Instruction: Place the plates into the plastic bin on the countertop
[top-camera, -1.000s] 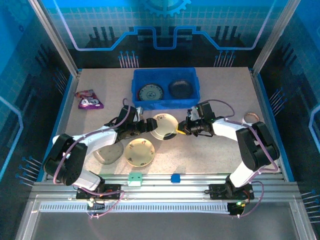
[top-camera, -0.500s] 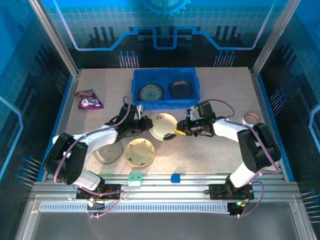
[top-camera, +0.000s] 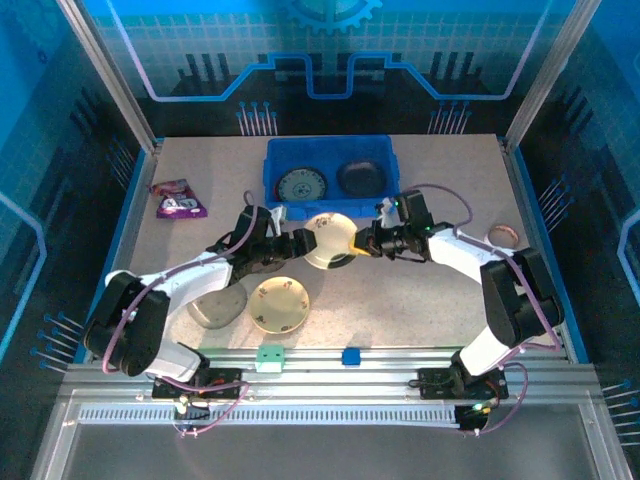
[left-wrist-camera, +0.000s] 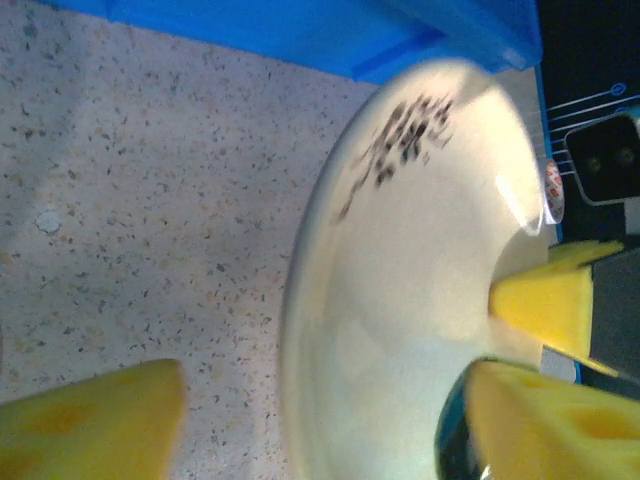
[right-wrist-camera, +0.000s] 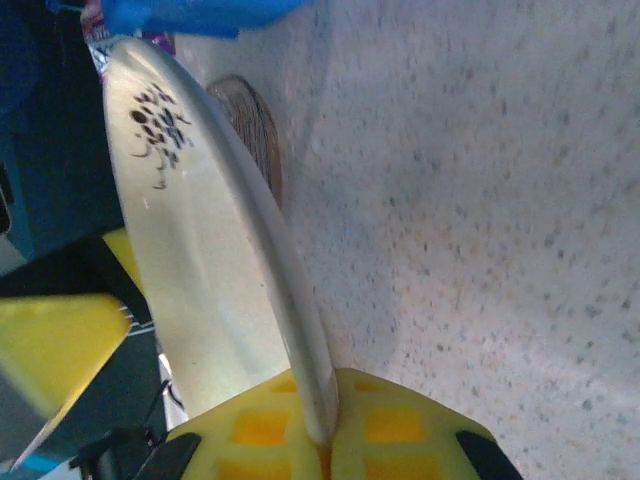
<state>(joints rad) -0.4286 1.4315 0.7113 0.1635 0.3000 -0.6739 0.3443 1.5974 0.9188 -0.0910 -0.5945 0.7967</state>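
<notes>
Cream and glossy, the floral plate (top-camera: 328, 240) tilts just before the blue plastic bin (top-camera: 272, 175). Up close, we see the right pincer (right-wrist-camera: 320, 425) clenched on its thin rim, the left pincer (left-wrist-camera: 315, 420) released over the speckled table (left-wrist-camera: 120, 200).

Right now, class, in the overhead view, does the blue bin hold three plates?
No, the blue bin holds two: a patterned plate and a dark plate.

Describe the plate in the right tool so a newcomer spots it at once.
Start at the blue bin at the back of the countertop. Just before its near wall a cream plate is tilted up, its rim pinched in the right tool. Its cream neighbour lies flat on the countertop.
</notes>
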